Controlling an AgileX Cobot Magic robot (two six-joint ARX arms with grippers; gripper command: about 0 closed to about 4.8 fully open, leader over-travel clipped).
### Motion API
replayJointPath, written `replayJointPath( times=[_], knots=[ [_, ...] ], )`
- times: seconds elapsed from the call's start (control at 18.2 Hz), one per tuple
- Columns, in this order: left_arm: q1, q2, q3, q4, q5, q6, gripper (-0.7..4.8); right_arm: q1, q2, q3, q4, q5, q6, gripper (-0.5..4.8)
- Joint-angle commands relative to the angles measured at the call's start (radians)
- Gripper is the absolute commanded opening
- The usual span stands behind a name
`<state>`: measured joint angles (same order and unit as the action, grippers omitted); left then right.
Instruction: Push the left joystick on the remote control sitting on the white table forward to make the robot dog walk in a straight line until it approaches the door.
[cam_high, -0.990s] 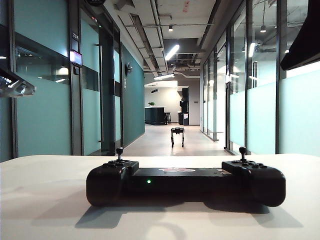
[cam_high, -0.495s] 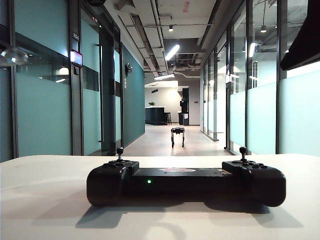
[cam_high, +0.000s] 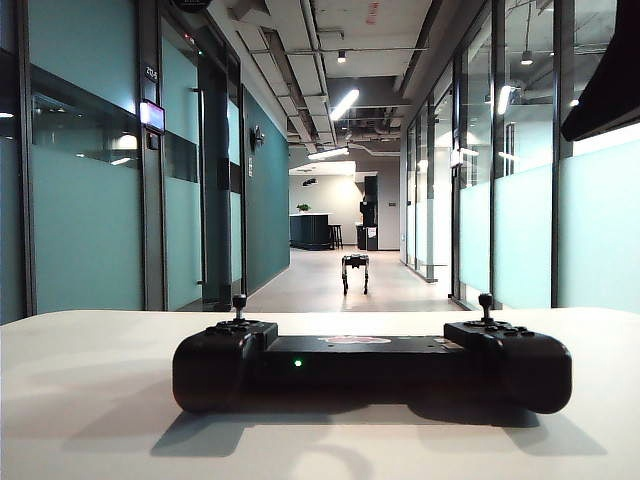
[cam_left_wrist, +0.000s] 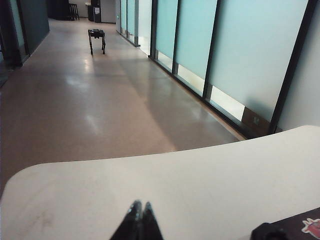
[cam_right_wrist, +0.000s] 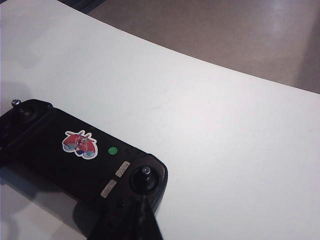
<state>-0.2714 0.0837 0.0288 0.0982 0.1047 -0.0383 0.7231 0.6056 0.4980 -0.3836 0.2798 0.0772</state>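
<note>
Left wrist view shows me the left gripper (cam_left_wrist: 138, 212) pinched empty above the white table (cam_left_wrist: 150, 185), while the right gripper (cam_right_wrist: 142, 207), likewise closed empty, hovers over the remote control (cam_right_wrist: 70, 155).

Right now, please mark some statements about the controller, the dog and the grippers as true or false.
1. The remote control lies on the white table. True.
2. The robot dog stands beside the table. False: it is far down the corridor.
3. The left gripper holds the left joystick. False: its jaws are shut on nothing, above bare table.
4. The right gripper is shut, near the right joystick. True.
5. A green light glows on the remote. True.
</note>
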Motion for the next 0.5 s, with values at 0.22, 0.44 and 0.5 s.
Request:
replayJointPath(
  times=[0.22,0.44,0.5],
  knots=[
    [0.167,-0.08,-0.001,-0.071,0.072,0.004,-0.05,0.001,0.0,0.003,0.014,0.002,-0.002,-0.05],
    [0.267,-0.08,-0.022,-0.069,0.123,0.004,-0.05,0.001,0.0,0.003,0.014,0.002,-0.002,-0.05],
    [0.289,-0.08,-0.022,-0.07,0.127,0.004,-0.05,0.001,0.0,0.003,0.014,0.002,-0.002,-0.05]
  ],
)
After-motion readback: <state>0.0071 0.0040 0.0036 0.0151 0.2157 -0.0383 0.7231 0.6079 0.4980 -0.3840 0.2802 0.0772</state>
